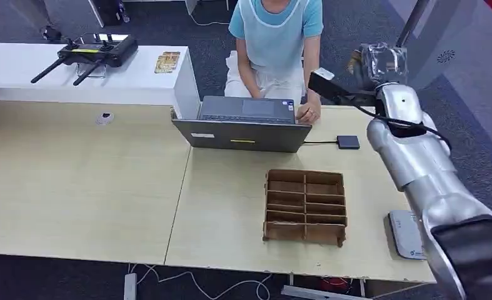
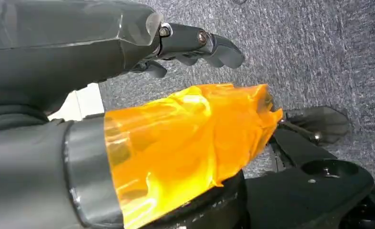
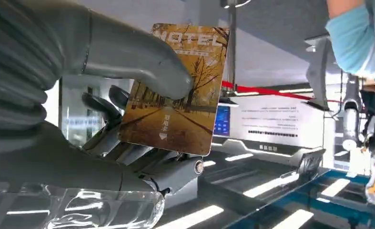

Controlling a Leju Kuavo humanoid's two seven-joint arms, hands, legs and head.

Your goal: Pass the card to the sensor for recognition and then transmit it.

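Your right hand [image 3: 128,143] pinches hotel card [image 3: 178,90] between thumb and fingers, raised at 2 o'clock past table [image 1: 80,187], beyond sensor [image 1: 407,234]. Your left hand [image 2: 195,43] hangs over carpet, fingers apart, holding nothing.

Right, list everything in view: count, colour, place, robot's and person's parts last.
card: one, golden-brown, pinched in the right hand.
laptop: one, grey, table's far edge.
divided tray: one, brown, right part of table.
small dark device: one, cabled to the laptop.
flat grey device: one, table's near right edge.
remote controller: one, black, white counter.
card stack: one, tan, white counter.
person: one, blue top, behind laptop.
right hand: raised.
left hand: over carpet, holding nothing.
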